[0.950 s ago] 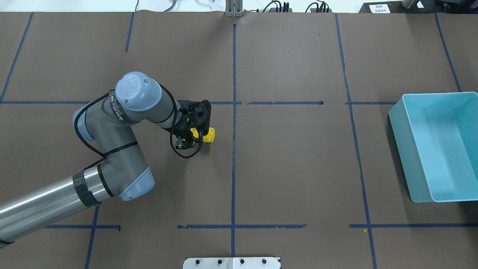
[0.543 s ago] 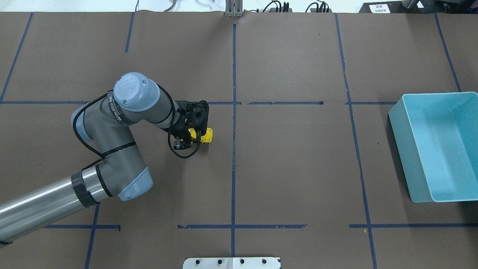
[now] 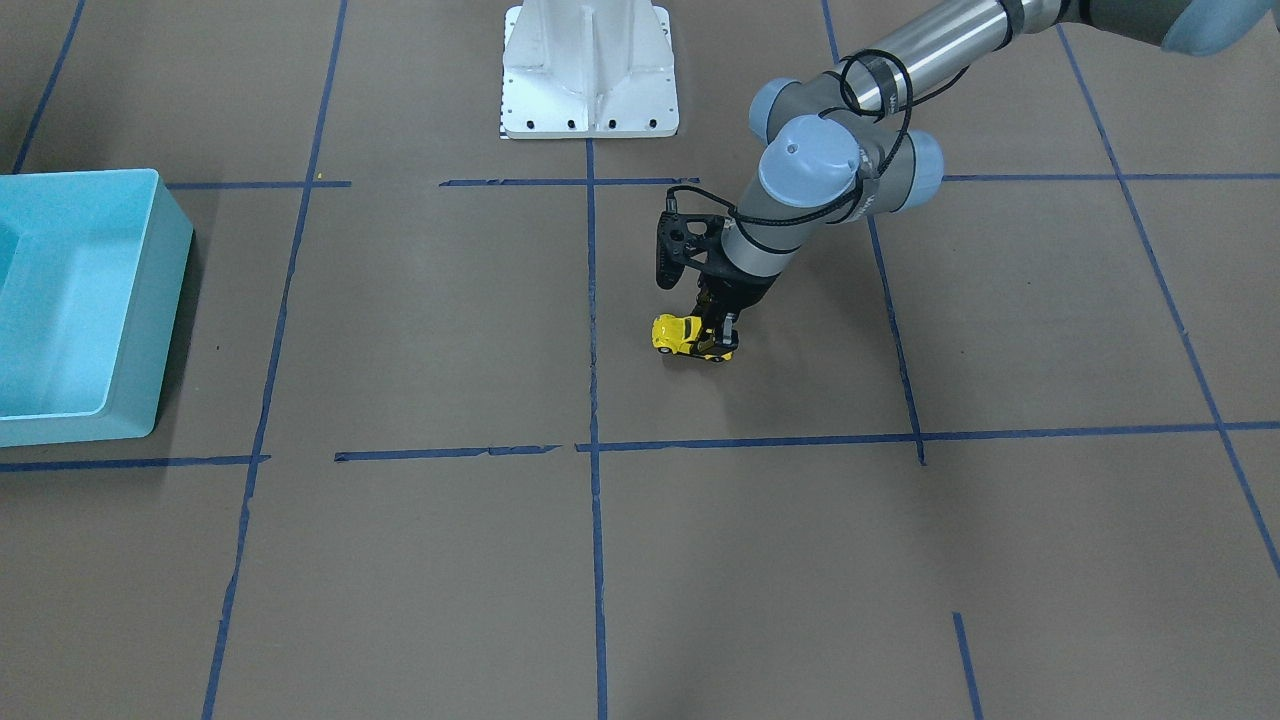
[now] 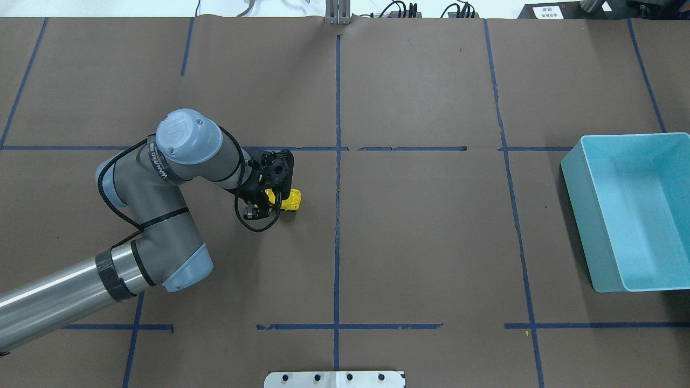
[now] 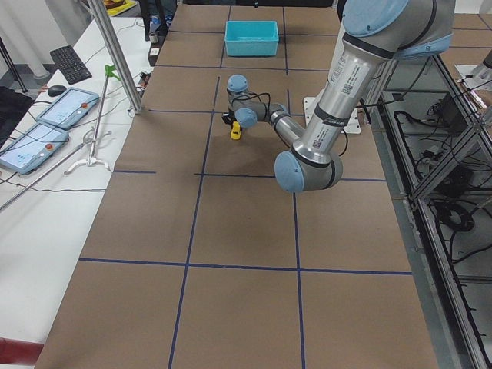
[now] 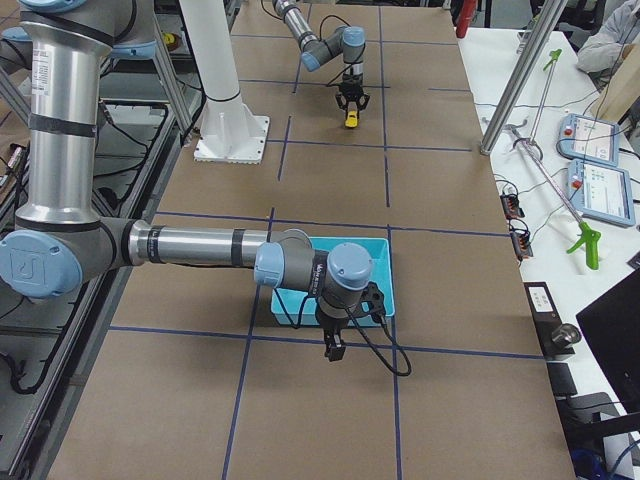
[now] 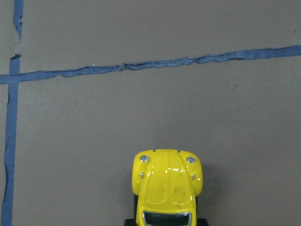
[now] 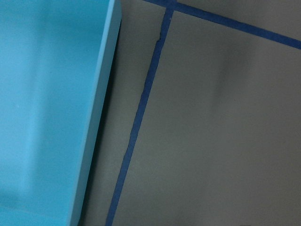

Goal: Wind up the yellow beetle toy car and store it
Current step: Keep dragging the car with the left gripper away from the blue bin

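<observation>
The yellow beetle toy car [image 4: 293, 198] stands with its wheels on the brown table cover, left of the centre tape line. My left gripper [image 4: 276, 199] is shut on its rear half and points straight down; the front-facing view shows the fingers [image 3: 722, 335] clamping the car [image 3: 678, 333]. The left wrist view shows the car's hood [image 7: 167, 181] at the bottom edge. My right gripper [image 6: 334, 346] shows only in the exterior right view, next to the teal bin [image 6: 384, 247]; it is open.
The open teal bin [image 4: 581, 215] stands at the table's right end; its wall fills the left of the right wrist view [image 8: 96, 117]. Blue tape lines cross the brown cover. The white robot base [image 3: 590, 70] stands at the near edge.
My left gripper has dragged the car a short way left along the table, away from the centre tape line. The arm's elbow has drawn back with it.
</observation>
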